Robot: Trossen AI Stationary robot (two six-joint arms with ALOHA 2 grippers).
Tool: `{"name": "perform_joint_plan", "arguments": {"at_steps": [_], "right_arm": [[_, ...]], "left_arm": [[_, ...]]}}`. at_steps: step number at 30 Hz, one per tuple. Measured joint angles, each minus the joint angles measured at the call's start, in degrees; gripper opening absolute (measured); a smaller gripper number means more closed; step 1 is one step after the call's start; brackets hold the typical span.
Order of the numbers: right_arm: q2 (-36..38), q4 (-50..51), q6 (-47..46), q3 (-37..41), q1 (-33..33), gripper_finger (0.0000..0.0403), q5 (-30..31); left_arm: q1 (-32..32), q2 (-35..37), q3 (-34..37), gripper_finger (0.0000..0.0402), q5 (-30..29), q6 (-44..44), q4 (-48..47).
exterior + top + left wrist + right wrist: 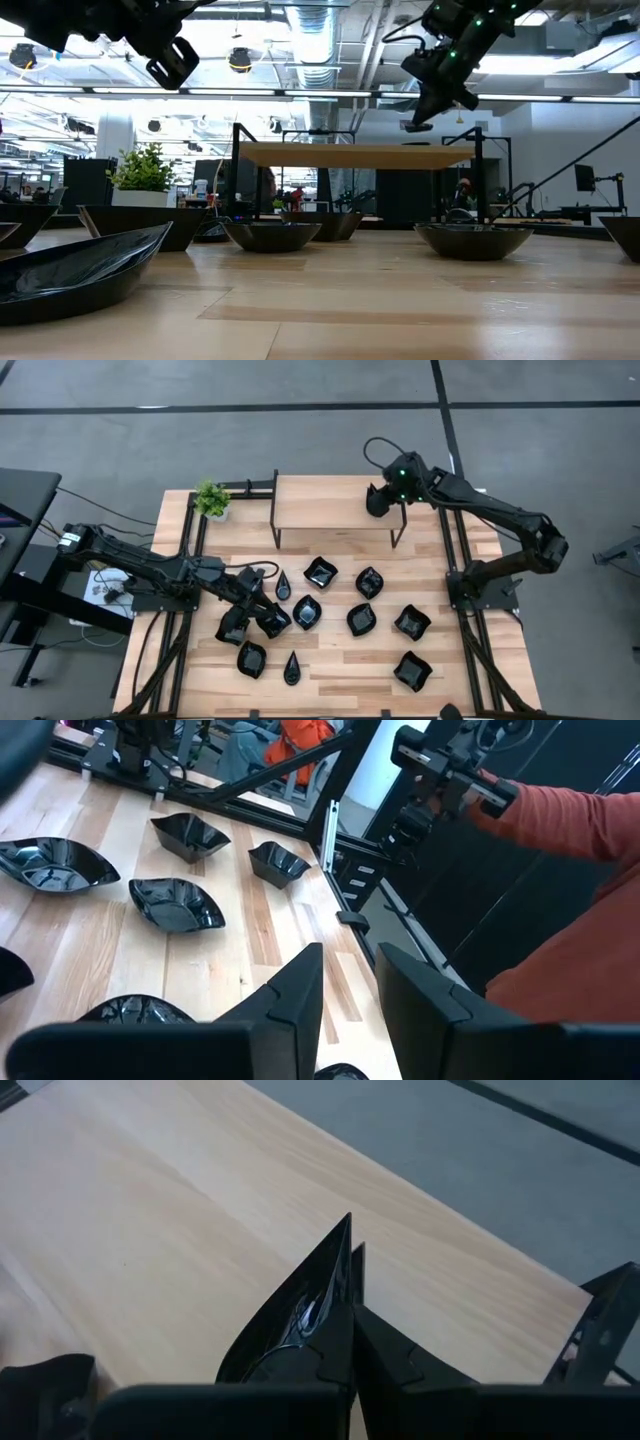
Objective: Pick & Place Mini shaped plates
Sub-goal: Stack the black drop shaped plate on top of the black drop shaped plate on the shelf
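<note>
The right gripper point(352, 1315) was pinched shut on a teardrop plate point(300, 1315) above the right end of the raised wooden shelf point(330, 500) at the far side; placing seemed in hand, next lowering and letting go. The left gripper point(348, 985), half open and empty, hovered over plates point(307, 612) scattered on the counter point(340, 670).

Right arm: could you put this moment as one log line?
right pincer: shut on plate | over shelf | left pincer: open, above plates on table
</note>
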State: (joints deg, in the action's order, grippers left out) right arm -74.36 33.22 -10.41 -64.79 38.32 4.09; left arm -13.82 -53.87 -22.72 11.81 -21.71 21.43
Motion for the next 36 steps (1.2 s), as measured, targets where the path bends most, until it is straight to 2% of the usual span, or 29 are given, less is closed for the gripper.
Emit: {"name": "perform_joint_plan", "arguments": {"at_steps": [17,36], "right_arm": [[-4.64,-1.54,0.59,-0.02,-0.7,0.0,-1.32],[-3.72,-0.2,1.35,-0.02,0.09,0.0,-1.12]], "left_arm": [[0.0,0.0,0.0,0.0097,0.0,-0.04,0.44],[-0.02,0.0,0.0,0.0097,0.0,-0.04,0.83]]}}
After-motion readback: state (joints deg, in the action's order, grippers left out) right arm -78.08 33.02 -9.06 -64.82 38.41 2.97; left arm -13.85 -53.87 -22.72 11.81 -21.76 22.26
